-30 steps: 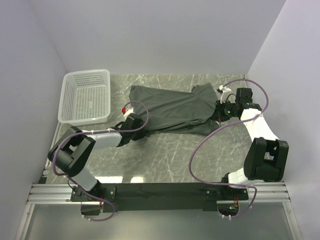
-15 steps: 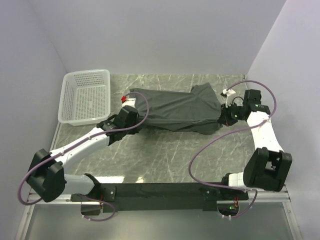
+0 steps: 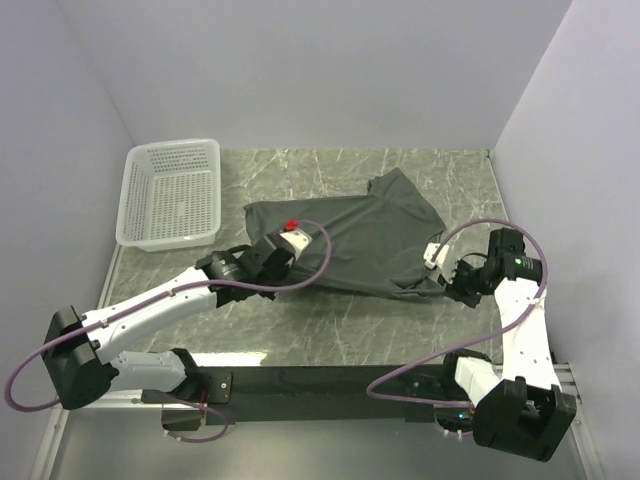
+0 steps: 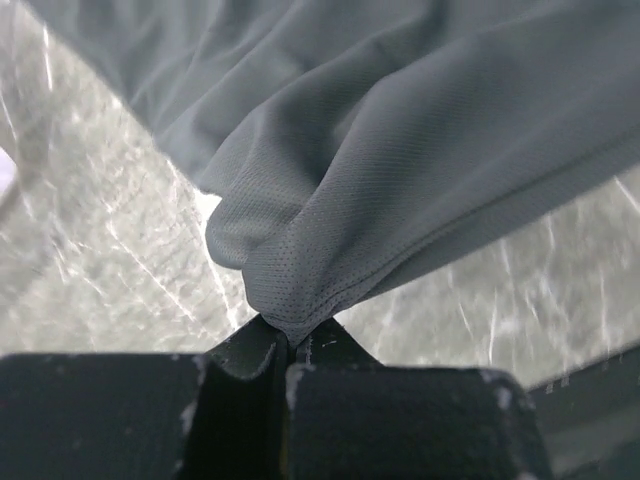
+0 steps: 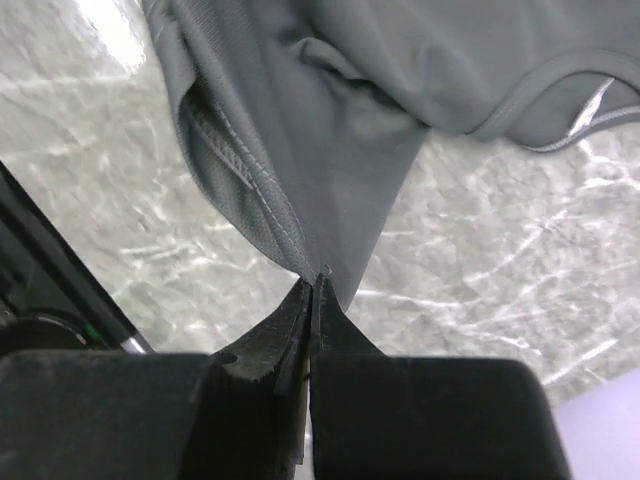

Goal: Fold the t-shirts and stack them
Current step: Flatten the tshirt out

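The dark t-shirt has stayed in about the same place on the marble surface, and it lies wider now, right of the white basket. The left hand has just closed on its near edge. The right hand stays clamped on a corner. I think the spreading before the fold is under way.

Nothing legible is picked up in any view. No writing, label, brand, number or sign is made out on the shirt, on the basket or on the table.
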Robot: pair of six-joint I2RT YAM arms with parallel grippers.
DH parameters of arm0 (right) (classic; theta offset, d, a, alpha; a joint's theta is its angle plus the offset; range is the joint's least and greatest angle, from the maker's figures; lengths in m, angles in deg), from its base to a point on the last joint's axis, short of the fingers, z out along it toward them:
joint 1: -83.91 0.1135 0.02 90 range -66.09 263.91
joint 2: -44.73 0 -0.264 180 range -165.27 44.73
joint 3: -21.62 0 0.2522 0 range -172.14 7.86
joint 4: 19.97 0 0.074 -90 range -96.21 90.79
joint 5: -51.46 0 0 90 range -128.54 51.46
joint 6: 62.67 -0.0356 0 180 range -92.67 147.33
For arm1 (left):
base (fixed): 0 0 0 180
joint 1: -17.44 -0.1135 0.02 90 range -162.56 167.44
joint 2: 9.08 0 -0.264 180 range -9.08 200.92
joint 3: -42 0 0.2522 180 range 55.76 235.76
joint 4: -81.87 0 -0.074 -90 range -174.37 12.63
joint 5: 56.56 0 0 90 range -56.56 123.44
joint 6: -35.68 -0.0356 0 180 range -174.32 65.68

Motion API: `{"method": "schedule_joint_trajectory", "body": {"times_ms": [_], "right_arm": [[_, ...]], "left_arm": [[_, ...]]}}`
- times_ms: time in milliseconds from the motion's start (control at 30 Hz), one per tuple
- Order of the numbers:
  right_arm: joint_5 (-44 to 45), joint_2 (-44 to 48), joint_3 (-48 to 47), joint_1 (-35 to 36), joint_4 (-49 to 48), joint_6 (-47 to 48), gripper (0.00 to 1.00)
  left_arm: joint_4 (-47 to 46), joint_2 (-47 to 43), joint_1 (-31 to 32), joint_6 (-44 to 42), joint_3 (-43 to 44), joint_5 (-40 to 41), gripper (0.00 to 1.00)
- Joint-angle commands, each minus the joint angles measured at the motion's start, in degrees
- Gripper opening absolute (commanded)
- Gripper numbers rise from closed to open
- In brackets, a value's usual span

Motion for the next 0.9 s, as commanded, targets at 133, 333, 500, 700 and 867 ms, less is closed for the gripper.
{"method": "schedule_joint_trajectory", "body": {"times_ms": [133, 333, 500, 700, 867], "right_arm": [[-5.0, 0.2, -6.1, -1.4, -9.2, -8.1, 0.0], [-12.7, -5.5, -20.2, 0.8, -13.4, -15.6, 0.0], [-8.4, -7.0, -22.5, 11.2, -11.2, -14.3, 0.0], [-7.6, -3.2, -21.7, 12.2, -14.8, -15.5, 0.0], [-9.6, -2.7, -30.1, 12.1, -3.9, -7.5, 0.0]], "left_arm": [[6.7, 0.9, 5.0, -6.3, 3.5, 16.0, 0.0], [2.8, -1.5, 4.9, -7.2, 3.3, 18.8, 0.01], [2.4, -1.8, 4.9, -7.4, 2.9, 19.4, 0.0], [1.6, -3.4, 4.9, -8.4, 1.1, 19.4, 0.0], [1.4, -4.9, 5.0, -9.0, 0.5, 20.1, 0.0]]}}
